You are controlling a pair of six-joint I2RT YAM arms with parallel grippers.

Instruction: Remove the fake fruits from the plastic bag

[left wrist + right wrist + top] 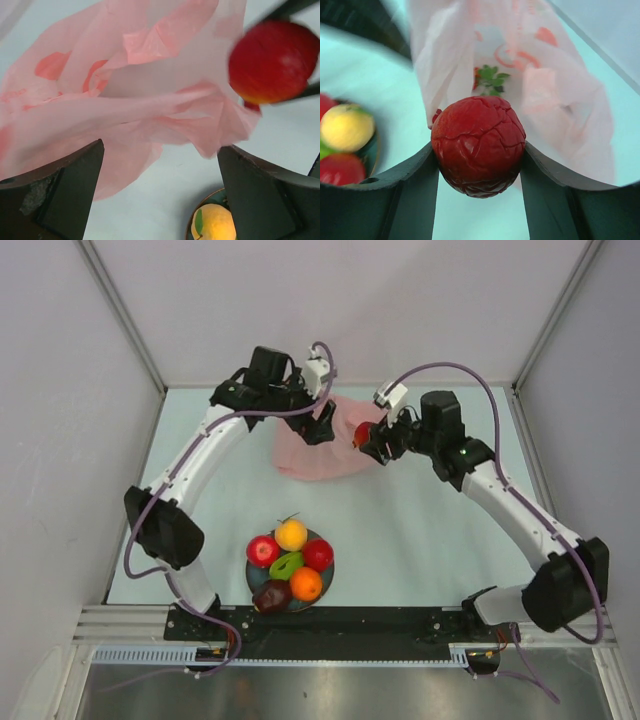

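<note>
One red fruit (pixel 478 135) sits clamped in the right gripper (pixel 479 155), just clear of the bag (pixel 315 455) mouth behind it. The left gripper (pixel 161 165) stands spread, the bag ahead of it, seemingly unpinched. Next it must carry the fruit to the plate (pixel 330 582), well away, which bears six fruits (pixel 291 534).

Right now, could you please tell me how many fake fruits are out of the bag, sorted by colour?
Red: 3, the left red apple and right red apple on the plate, plus the red fruit in the right gripper
Yellow fruit: 1
Green fruit: 1
Orange fruit: 1
Dark maroon fruit: 1
Total: 7
</note>
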